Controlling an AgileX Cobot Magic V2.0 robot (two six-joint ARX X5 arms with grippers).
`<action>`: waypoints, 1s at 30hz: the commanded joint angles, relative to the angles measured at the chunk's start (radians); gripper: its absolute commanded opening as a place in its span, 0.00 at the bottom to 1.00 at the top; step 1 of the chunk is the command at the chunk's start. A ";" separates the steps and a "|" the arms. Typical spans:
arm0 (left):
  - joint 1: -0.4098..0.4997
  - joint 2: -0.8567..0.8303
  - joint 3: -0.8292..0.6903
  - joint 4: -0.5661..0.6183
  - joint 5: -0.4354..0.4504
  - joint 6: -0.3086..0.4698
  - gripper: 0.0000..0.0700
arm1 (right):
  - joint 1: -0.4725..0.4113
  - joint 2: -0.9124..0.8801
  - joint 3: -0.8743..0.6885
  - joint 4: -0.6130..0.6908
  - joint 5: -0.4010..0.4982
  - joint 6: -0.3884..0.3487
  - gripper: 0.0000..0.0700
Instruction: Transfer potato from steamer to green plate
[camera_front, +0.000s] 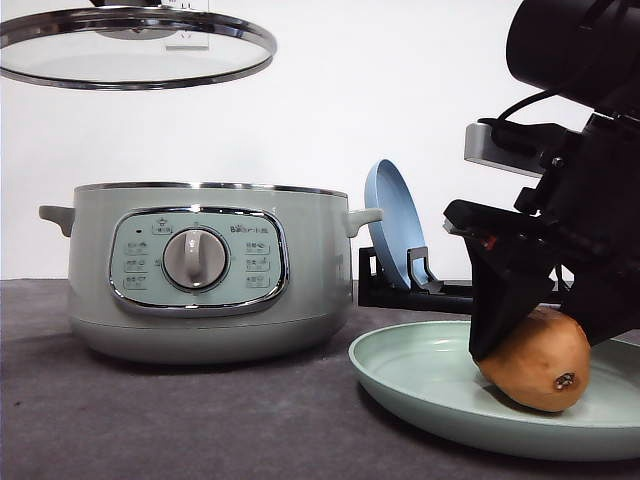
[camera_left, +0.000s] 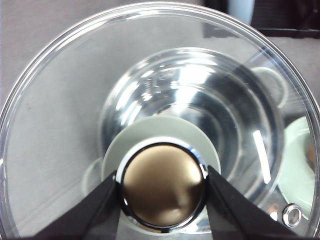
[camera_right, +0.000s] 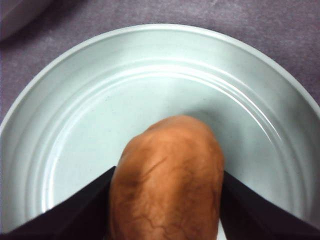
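The orange-brown potato (camera_front: 538, 360) rests low in the pale green plate (camera_front: 420, 375) at the front right, with my right gripper (camera_front: 520, 335) shut on it. From the right wrist, the potato (camera_right: 167, 180) sits between the black fingers (camera_right: 70, 212) over the green plate (camera_right: 90, 100). The sage-green steamer (camera_front: 205, 270) stands uncovered at left centre. Its glass lid (camera_front: 135, 45) hangs high above it, held by its round knob (camera_left: 162, 182) in my left gripper (camera_left: 162, 200). Through the glass I see the steamer's shiny bowl (camera_left: 200, 105).
A blue plate (camera_front: 395, 220) stands upright in a black rack (camera_front: 400, 285) behind the green plate. The grey table (camera_front: 150, 420) has open room in front of the steamer. A white wall closes the back.
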 joint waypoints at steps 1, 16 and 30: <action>-0.016 -0.016 0.047 0.027 0.006 -0.009 0.00 | 0.008 0.013 0.005 0.008 0.004 0.015 0.62; -0.091 0.076 0.045 0.028 0.006 0.007 0.00 | 0.007 -0.181 0.133 -0.114 0.062 -0.045 0.89; -0.098 0.206 0.045 0.069 0.005 0.021 0.00 | 0.006 -0.394 0.230 -0.206 0.090 -0.089 0.89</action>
